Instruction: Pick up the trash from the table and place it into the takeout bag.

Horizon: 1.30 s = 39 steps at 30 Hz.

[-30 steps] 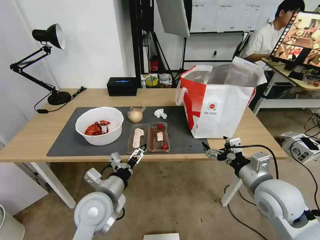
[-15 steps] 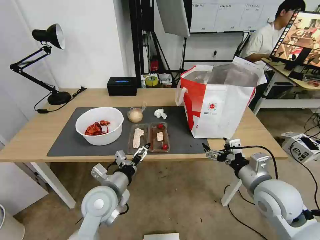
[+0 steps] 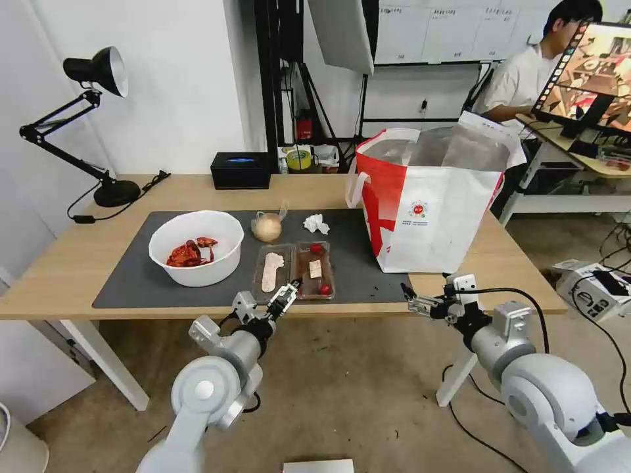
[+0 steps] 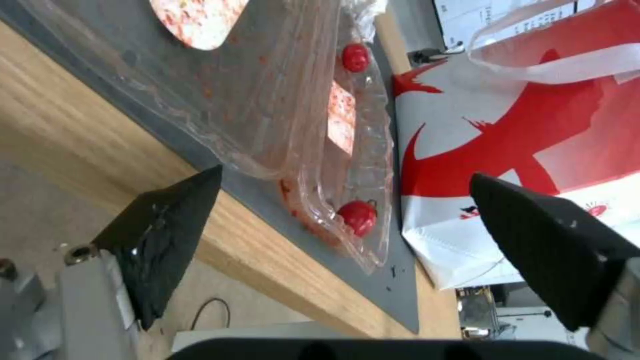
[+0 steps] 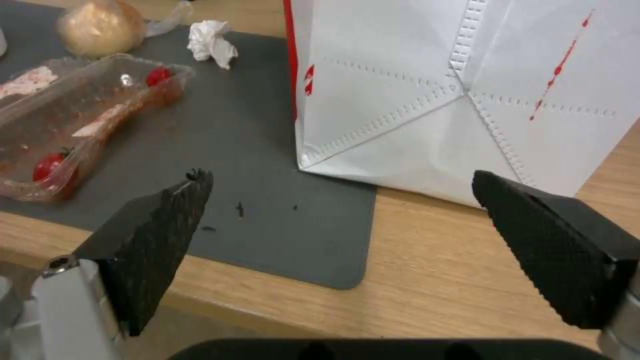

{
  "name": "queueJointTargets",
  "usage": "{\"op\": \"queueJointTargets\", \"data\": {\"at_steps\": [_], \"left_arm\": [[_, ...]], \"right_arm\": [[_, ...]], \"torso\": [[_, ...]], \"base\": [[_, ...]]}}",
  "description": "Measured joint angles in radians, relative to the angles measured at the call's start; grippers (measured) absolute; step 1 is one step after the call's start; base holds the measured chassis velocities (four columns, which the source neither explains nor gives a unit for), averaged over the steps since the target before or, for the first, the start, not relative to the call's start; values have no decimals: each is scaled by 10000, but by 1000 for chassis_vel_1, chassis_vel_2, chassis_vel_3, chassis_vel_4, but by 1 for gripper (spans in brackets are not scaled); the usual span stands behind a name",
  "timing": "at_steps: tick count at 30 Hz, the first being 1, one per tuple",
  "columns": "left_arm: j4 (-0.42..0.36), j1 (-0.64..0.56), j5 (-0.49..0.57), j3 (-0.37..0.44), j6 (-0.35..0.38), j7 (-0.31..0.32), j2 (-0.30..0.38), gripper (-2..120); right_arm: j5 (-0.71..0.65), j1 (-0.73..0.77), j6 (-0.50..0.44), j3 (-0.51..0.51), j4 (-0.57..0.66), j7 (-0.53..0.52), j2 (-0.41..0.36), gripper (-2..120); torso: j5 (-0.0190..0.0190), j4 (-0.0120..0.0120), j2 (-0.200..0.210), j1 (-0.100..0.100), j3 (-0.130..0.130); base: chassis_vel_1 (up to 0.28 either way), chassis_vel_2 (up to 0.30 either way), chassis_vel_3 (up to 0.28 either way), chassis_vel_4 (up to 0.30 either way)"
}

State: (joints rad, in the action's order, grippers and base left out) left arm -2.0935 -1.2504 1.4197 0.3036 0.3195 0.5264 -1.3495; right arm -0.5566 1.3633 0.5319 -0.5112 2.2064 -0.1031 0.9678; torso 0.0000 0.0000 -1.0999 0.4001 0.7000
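On the table (image 3: 66, 269) lies the trash: a white bowl (image 3: 196, 246) with red scraps, a clear hinged tray (image 3: 294, 270), a crumpled tissue (image 3: 316, 224) and a small bag around a beige ball (image 3: 267, 227). The red-and-white takeout bag (image 3: 430, 203) stands upright on the right, its mouth open. My left gripper (image 3: 284, 299) is open at the table's front edge, just short of the tray's near end. The left wrist view shows the tray (image 4: 280, 100) beyond the open left gripper (image 4: 345, 176). My right gripper (image 3: 411, 299) hangs open before the takeout bag (image 5: 467, 75), right gripper (image 5: 340, 176) empty.
A dark grey mat (image 3: 131, 282) lies under the trash. A black desk lamp (image 3: 98, 72) stands at the back left and a black box (image 3: 240, 170) at the back middle. A second desk with a monitor (image 3: 591, 72) is behind the bag.
My left gripper has moved forward and to the right, closer to the tray's near end. The right arm has barely shifted.
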Motion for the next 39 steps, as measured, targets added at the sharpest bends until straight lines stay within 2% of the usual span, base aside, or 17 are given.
{"op": "queueJointTargets", "data": {"at_steps": [24,39], "left_arm": [[270,276,67,188,-163,-17,30,100],[17,519,116,371,-560,-283,-2,100]], "right_arm": [[16,50,0,8,-66,-6,73,100],[19,8,-9,71,-116,-7,124,100]], "torso": [[0,0,-1,-1,0],[0,0,-1,-1,0]], "base": [[0,0,0,0],[0,0,0,0]]}}
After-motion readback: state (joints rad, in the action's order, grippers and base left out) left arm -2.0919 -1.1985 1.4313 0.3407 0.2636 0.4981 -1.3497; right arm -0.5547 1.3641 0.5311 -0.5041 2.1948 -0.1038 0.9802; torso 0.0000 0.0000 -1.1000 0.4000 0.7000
